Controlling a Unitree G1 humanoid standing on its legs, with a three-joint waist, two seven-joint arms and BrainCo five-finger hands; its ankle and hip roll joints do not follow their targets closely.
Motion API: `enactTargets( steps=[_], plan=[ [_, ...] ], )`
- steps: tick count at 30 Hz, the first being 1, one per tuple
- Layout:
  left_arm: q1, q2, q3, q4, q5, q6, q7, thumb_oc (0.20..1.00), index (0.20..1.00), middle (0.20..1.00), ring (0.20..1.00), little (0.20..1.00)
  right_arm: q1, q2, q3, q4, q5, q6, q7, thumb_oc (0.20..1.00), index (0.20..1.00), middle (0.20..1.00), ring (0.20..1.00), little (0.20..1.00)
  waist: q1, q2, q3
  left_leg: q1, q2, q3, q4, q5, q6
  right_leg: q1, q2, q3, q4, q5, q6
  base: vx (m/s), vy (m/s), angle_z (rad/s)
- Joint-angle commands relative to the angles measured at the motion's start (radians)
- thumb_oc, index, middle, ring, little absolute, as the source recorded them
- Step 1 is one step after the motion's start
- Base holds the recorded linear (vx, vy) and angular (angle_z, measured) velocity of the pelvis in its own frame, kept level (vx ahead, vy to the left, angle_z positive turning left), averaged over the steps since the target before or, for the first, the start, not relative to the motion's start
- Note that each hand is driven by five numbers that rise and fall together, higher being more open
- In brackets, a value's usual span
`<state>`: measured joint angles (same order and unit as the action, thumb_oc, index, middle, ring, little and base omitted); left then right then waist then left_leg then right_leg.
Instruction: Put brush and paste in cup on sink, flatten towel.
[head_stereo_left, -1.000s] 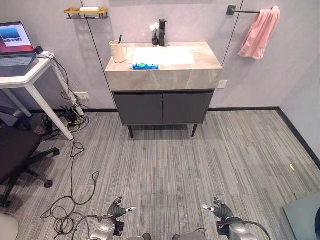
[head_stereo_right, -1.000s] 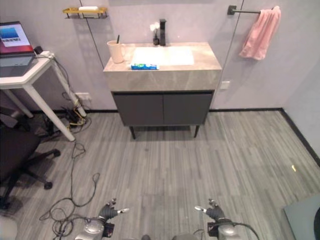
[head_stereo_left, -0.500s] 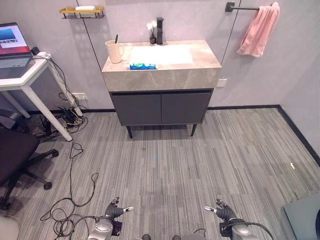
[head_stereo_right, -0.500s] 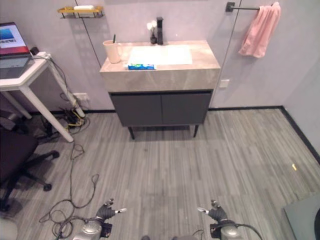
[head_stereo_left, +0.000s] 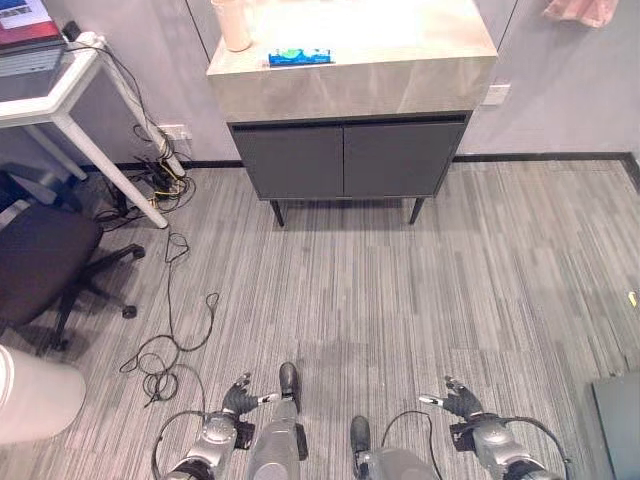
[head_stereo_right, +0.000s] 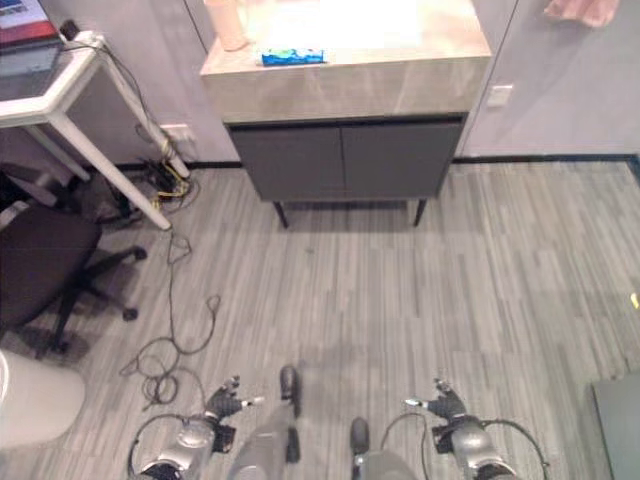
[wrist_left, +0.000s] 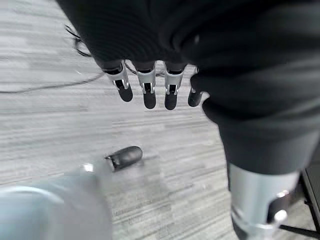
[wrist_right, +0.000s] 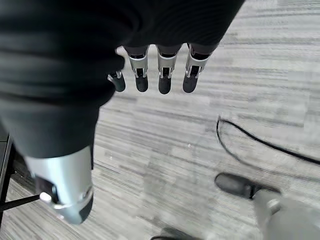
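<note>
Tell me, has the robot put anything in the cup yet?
Can't tell about the brush. The blue paste lies on the sink counter beside the cup. The left hand and right hand hang open, holding nothing. The pink towel isn't flattened.

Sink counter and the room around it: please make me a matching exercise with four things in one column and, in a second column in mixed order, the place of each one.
Things:
1. toothpaste tube
2. cup
3. office chair
4. pink towel

Places:
A. on the floor, under the white desk's side
B. lying near the front edge of the counter
C. hanging on the wall beside the sink cabinet
D. standing at the counter's corner, nearer the desk

Pairs: 1-B, 2-D, 3-A, 4-C
</note>
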<state>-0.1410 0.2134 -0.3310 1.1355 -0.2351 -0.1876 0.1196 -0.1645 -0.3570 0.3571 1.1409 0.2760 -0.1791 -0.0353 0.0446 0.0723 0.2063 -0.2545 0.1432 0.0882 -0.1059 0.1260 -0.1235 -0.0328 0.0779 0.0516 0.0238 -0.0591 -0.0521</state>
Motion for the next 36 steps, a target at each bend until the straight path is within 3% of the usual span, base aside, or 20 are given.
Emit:
enactTargets(
  steps=[1,3,4,5,7,9,11,12,13,14,15,17,20,23,25,27,29,34,35,36],
  plan=[
    [-0.031,0.037,0.004,-0.033,-0.008,-0.040,0.027,1.000,1.000,1.000,1.000,1.000,0.052,0.004,0.027,-0.060,-0.038,-0.011,0.008,1.000,1.000,1.000,1.000,1.000,0.001,-0.073,-0.074,-0.075,-0.073,0.002,0.049,0.152,0.053,0.141,-0.154,0.031,0.076,-0.059,0.145,0.35,0.220,-0.65],
    [-0.030,0.043,0.005,-0.034,-0.004,-0.040,0.027,1.000,1.000,1.000,1.000,1.000,0.052,0.009,0.028,-0.066,-0.036,-0.010,0.012,1.000,1.000,1.000,1.000,1.000,0.002,-0.081,-0.079,-0.082,-0.086,0.004,0.072,0.135,0.066,0.134,-0.170,0.041,0.089,-0.042,0.153,0.17,0.122,-0.54],
    [-0.025,0.049,0.007,-0.041,-0.001,-0.041,0.029,1.000,1.000,1.000,1.000,1.000,0.052,0.015,0.025,-0.073,-0.030,-0.009,0.020,1.000,1.000,1.000,1.000,1.000,0.007,-0.098,-0.085,-0.095,-0.112,0.014,0.114,0.105,0.088,0.123,-0.200,0.050,0.117,-0.002,0.174,0.27,0.195,-0.36],
    [-0.025,0.059,0.005,-0.074,-0.008,-0.040,0.025,1.000,1.000,1.000,1.000,1.000,0.052,0.013,0.034,-0.110,-0.039,-0.008,0.025,1.000,1.000,1.000,1.000,1.000,0.012,-0.104,-0.083,-0.102,-0.134,0.024,0.147,0.078,0.111,0.068,-0.222,0.057,0.203,0.098,0.188,0.35,0.267,-0.28],
    [-0.024,0.069,0.003,-0.103,-0.008,-0.039,0.023,1.000,1.000,1.000,1.000,1.000,0.039,0.008,0.045,-0.130,-0.056,-0.006,0.025,1.000,1.000,1.000,1.000,1.000,0.010,-0.104,-0.070,-0.081,-0.158,0.031,0.154,0.043,0.131,0.025,-0.240,0.053,0.316,0.218,0.199,0.27,0.236,-0.21],
    [-0.020,0.080,-0.001,-0.115,0.002,-0.035,0.022,1.000,1.000,1.000,1.000,1.000,0.037,0.001,0.041,-0.173,-0.066,-0.007,0.023,1.000,1.000,1.000,1.000,1.000,0.005,-0.074,-0.044,-0.007,-0.173,0.041,0.135,0.007,0.162,-0.050,-0.260,-0.005,0.469,0.330,0.184,0.27,0.288,0.09],
    [-0.022,0.083,0.001,-0.112,0.000,-0.034,0.022,1.000,1.000,1.000,1.000,1.000,0.032,0.003,0.041,-0.183,-0.062,-0.006,0.023,1.000,1.000,1.000,1.000,1.000,0.003,-0.064,-0.033,0.015,-0.175,0.049,0.128,-0.001,0.172,-0.077,-0.273,-0.040,0.522,0.355,0.184,0.21,0.209,0.19],
    [-0.019,0.082,0.001,-0.107,0.006,-0.032,0.019,1.000,1.000,1.000,1.000,1.000,0.035,0.001,0.039,-0.185,-0.061,-0.005,0.025,1.000,1.000,1.000,1.000,1.000,-0.002,-0.059,-0.031,0.028,-0.183,0.049,0.135,-0.020,0.176,-0.070,-0.269,-0.044,0.531,0.355,0.187,0.26,0.166,0.08],
    [-0.020,0.080,0.000,-0.103,0.010,-0.030,0.014,1.000,1.000,1.000,1.000,1.000,0.036,0.000,0.039,-0.194,-0.058,-0.009,0.029,1.000,1.000,1.000,1.000,1.000,-0.016,-0.053,-0.030,0.049,-0.185,0.039,0.131,-0.025,0.176,-0.097,-0.213,-0.013,0.534,0.297,0.179,0.35,0.169,0.07],
    [-0.025,0.082,0.012,-0.082,0.014,-0.033,0.022,1.000,1.000,1.000,1.000,1.000,0.033,0.007,0.038,-0.192,-0.048,-0.014,0.030,1.000,1.000,1.000,1.000,1.000,-0.018,-0.057,-0.022,0.094,-0.193,0.053,0.119,-0.043,0.181,-0.149,-0.209,-0.064,0.483,0.226,0.170,0.35,0.151,-0.10],
    [-0.024,0.080,0.013,-0.080,0.013,-0.031,0.021,1.000,1.000,1.000,1.000,1.000,0.033,0.005,0.039,-0.203,-0.047,-0.015,0.028,1.000,1.000,1.000,1.000,1.000,-0.014,-0.051,-0.027,0.106,-0.188,0.060,0.113,-0.053,0.175,-0.174,-0.207,-0.104,0.443,0.198,0.163,0.35,0.133,-0.33],
    [-0.032,0.073,0.022,-0.049,0.010,-0.030,0.022,1.000,1.000,1.000,1.000,1.000,0.029,0.001,0.039,-0.229,-0.037,-0.023,0.025,1.000,1.000,1.000,1.000,1.000,-0.042,-0.044,-0.011,0.167,-0.192,0.049,0.107,-0.090,0.167,-0.293,-0.148,-0.109,0.359,0.134,0.167,0.40,0.026,-0.48],
    [-0.042,0.064,0.030,-0.020,0.029,-0.029,0.023,1.000,1.000,1.000,1.000,1.000,0.038,-0.004,0.030,-0.262,-0.037,-0.023,0.021,1.000,1.000,1.000,1.000,1.000,-0.082,-0.062,-0.001,0.262,-0.214,0.026,0.088,-0.133,0.151,-0.318,-0.162,-0.105,0.119,0.220,0.197,0.44,-0.057,0.17],
    [-0.039,0.054,0.038,0.010,0.044,-0.031,0.022,1.000,1.000,1.000,1.000,1.000,0.061,-0.008,0.019,-0.272,-0.058,-0.016,0.026,1.000,1.000,1.000,1.000,1.000,-0.121,-0.073,-0.016,0.362,-0.208,-0.024,0.076,-0.172,0.127,-0.348,-0.188,-0.044,-0.008,0.316,0.230,0.61,-0.172,0.61],
    [-0.026,0.047,0.041,0.019,0.051,-0.027,0.020,1.000,1.000,1.000,1.000,1.000,0.081,-0.008,0.017,-0.262,-0.061,-0.013,0.030,1.000,1.000,1.000,1.000,1.000,-0.121,-0.082,-0.039,0.407,-0.198,-0.049,0.080,-0.183,0.115,-0.315,-0.179,-0.025,0.003,0.325,0.221,0.55,-0.220,0.47],
    [-0.021,0.033,0.046,0.062,0.047,-0.021,0.017,1.000,1.000,1.000,1.000,1.000,0.094,-0.023,0.013,-0.256,-0.055,-0.012,0.040,1.000,1.000,1.000,1.000,1.000,-0.132,-0.070,-0.078,0.436,-0.160,-0.083,0.090,-0.160,0.092,-0.288,-0.135,-0.028,0.035,0.303,0.194,0.46,-0.237,0.39],
    [-0.021,0.030,0.049,0.067,0.043,-0.020,0.013,1.000,1.000,1.000,1.000,1.000,0.099,-0.028,0.012,-0.256,-0.056,-0.012,0.039,1.000,1.000,1.000,1.000,1.000,-0.135,-0.066,-0.082,0.433,-0.147,-0.087,0.106,-0.147,0.081,-0.280,-0.127,-0.039,0.048,0.287,0.185,0.28,-0.179,0.10],
    [-0.037,0.027,0.051,0.088,0.039,-0.014,0.016,1.000,1.000,1.000,1.000,1.000,0.111,-0.068,0.020,-0.277,-0.094,-0.016,0.035,1.000,1.000,1.000,1.000,1.000,-0.149,-0.063,-0.097,0.403,-0.104,-0.090,0.246,-0.031,0.014,-0.227,-0.102,-0.084,0.077,0.216,0.139,0.28,-0.216,0.20],
    [-0.046,0.027,0.050,0.085,0.039,-0.012,0.016,1.000,1.000,1.000,1.000,1.000,0.113,-0.079,0.031,-0.275,-0.116,-0.014,0.033,1.000,1.000,1.000,1.000,1.000,-0.149,-0.073,-0.094,0.372,-0.090,-0.070,0.335,0.013,-0.006,-0.198,-0.098,-0.093,0.073,0.198,0.122,0.23,-0.204,0.25],
    [-0.047,0.027,0.050,0.085,0.039,-0.012,0.016,1.000,1.000,1.000,1.000,1.000,0.113,-0.079,0.031,-0.275,-0.116,-0.014,0.033,1.000,1.000,1.000,1.000,1.000,-0.149,-0.073,-0.094,0.371,-0.090,-0.071,0.337,0.012,-0.006,-0.198,-0.098,-0.094,0.073,0.198,0.122,0.21,-0.185,0.14]
  ],
)
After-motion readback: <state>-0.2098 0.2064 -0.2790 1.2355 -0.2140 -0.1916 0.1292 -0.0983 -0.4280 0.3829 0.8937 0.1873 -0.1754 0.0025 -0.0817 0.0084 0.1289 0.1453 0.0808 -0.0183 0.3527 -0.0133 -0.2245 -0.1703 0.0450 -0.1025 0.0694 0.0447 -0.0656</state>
